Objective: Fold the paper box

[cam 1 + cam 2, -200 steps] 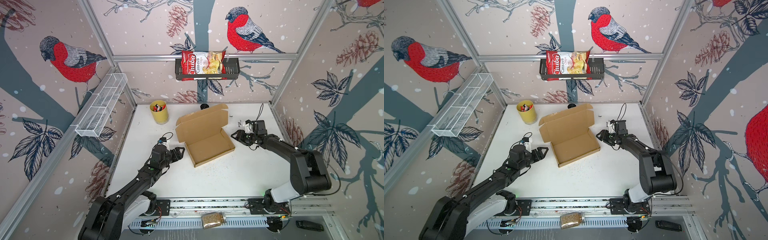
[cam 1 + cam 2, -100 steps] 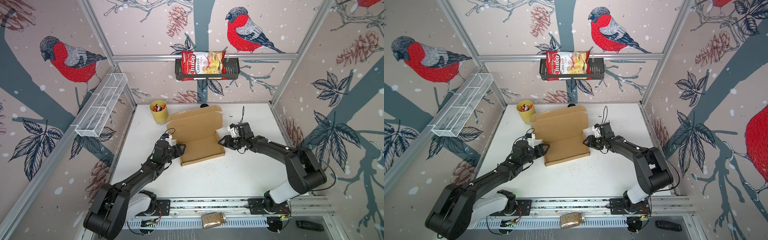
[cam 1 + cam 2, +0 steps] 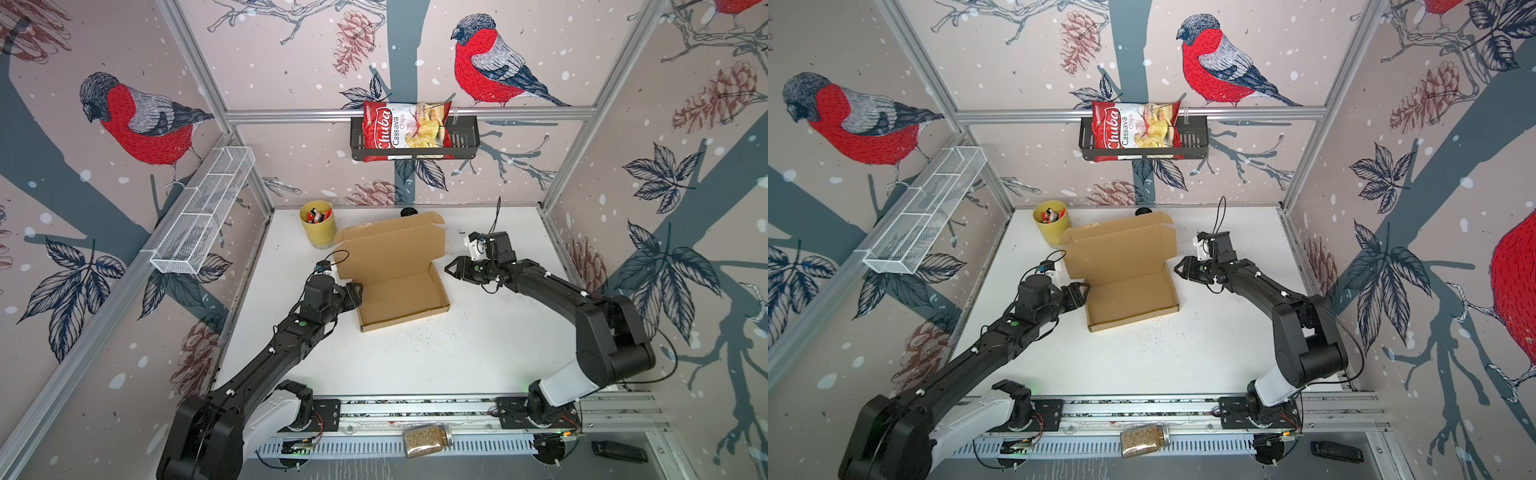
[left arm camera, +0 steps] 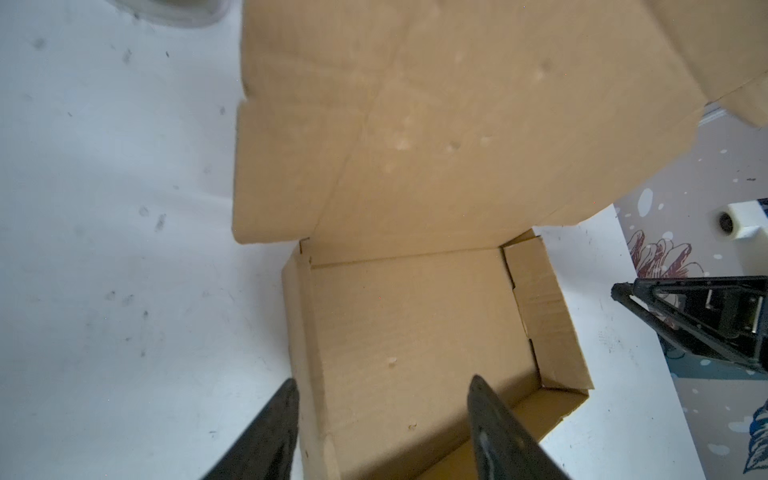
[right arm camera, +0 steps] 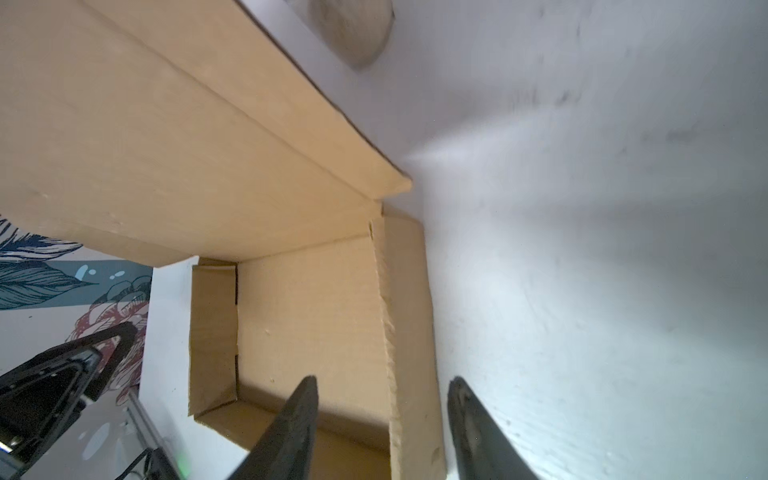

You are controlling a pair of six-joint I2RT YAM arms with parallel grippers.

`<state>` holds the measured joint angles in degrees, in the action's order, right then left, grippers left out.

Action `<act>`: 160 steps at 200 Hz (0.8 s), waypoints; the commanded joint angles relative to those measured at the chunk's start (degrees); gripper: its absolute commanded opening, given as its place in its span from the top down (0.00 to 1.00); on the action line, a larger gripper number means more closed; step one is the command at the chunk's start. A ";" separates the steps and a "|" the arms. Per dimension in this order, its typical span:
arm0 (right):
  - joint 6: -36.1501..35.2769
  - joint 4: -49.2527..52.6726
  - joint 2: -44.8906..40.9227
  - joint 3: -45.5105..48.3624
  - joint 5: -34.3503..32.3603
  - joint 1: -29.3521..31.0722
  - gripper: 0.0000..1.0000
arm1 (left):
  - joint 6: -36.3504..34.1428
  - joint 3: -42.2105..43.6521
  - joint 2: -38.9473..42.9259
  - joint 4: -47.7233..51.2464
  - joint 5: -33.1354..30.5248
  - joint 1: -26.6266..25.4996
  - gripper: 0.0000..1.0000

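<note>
The paper box (image 3: 401,293) sits mid-table (image 3: 415,365), between the two arms.

**Nearest me.** The low front wall (image 3: 405,319) of the tray faces the rail. It is already upright, and the tray mouth opens upward.

**Orientation.** The long axis runs across the table from left to right. It is slightly skewed, so the right end lies a little farther from me. The hinge is on the far long side.

**Grippers.**
- The left gripper (image 3: 356,291) is at the tray's left end. In the left wrist view its jaws stand apart. One finger (image 4: 270,432) is over the table and the other is over the tray floor, so they straddle the left side wall (image 4: 297,332).
- The right gripper (image 3: 451,268) is just beside the right end. In the right wrist view its jaws are also parted across the right side wall (image 5: 409,332).
- Neither gripper holds anything. I cannot tell whether a fingertip touches the cardboard.

**Handling.** I judge the box to be light, so it is likely to slide on the smooth tabletop when pushed from one side. I therefore plan to brace one end while working at the other. The corrugated panels are stiff across their faces and bend readily only at the scored creases. A hard pinch would probably dent them. I would grip thin edges, meaning the side-wall rims or the lid's free edge, and not the flat faces.

**Farther back.** The lid (image 3: 388,249) stands raised from the hinge, and its tuck flap (image 3: 395,220) is at the top. A yellow cup (image 3: 318,228) stands just beside the lid's left corner. I judge it to be a snag risk.
</note>
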<state>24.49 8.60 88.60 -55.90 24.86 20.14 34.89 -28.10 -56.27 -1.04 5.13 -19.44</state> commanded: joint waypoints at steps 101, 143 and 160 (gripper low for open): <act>-0.98 -27.34 -14.59 4.33 -1.92 -5.85 0.01 | -20.09 -14.66 -0.16 4.76 6.33 13.99 0.19; -22.25 -12.81 -5.92 -5.18 -3.70 -2.02 0.09 | -23.95 -15.67 -2.32 5.80 13.57 18.37 0.23; -30.48 -6.65 -2.23 -9.49 -6.94 0.01 0.13 | -27.39 -16.09 -4.06 5.70 16.01 18.79 0.26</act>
<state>8.82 -7.33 82.89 -61.17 19.88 18.13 13.06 -43.38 -58.74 5.15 15.38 -1.37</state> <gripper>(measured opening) 0.899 0.750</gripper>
